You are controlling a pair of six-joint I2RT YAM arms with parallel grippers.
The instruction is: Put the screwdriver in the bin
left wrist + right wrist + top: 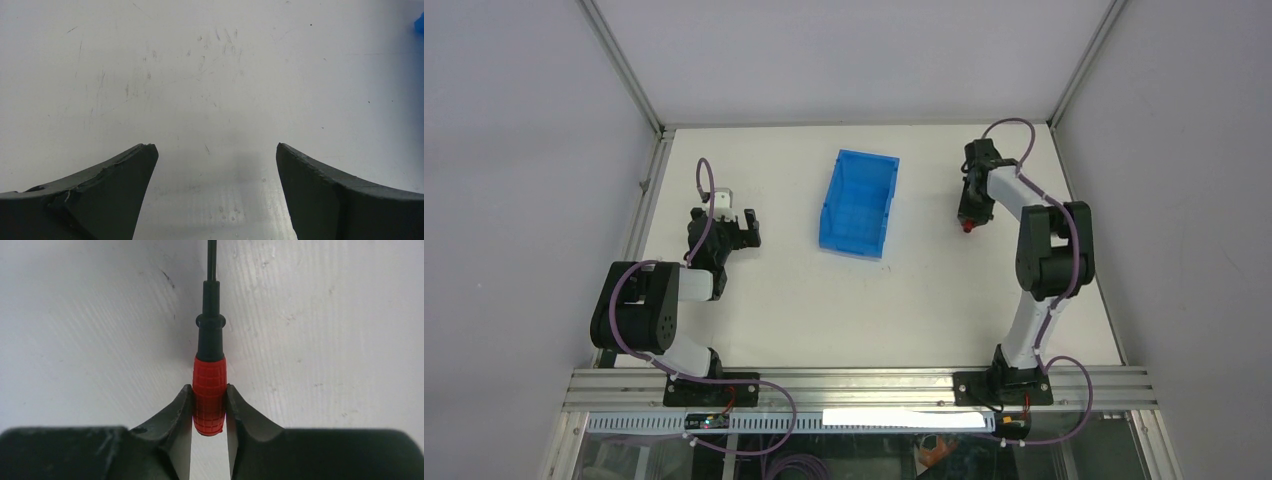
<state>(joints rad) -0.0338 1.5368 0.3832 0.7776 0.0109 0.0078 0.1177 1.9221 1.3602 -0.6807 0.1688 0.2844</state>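
Between the right jaws, the screwdriver (209,375) is clenched by its ribbed red handle end; it is judged light, stiff, grippy. The left jaws are seen released.

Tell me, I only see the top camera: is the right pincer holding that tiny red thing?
Observer: Yes. The right wrist view shows the right pincer shut on the ribbed red handle of a screwdriver, near its butt end.
Operator: Which way does it point?
Observer: Its thin black shaft runs straight ahead, away from the pincer.
Operator: What about the left pincer?
Observer: The left wrist view shows the left pincer open, with nothing between its fingers, only scratched white table below.
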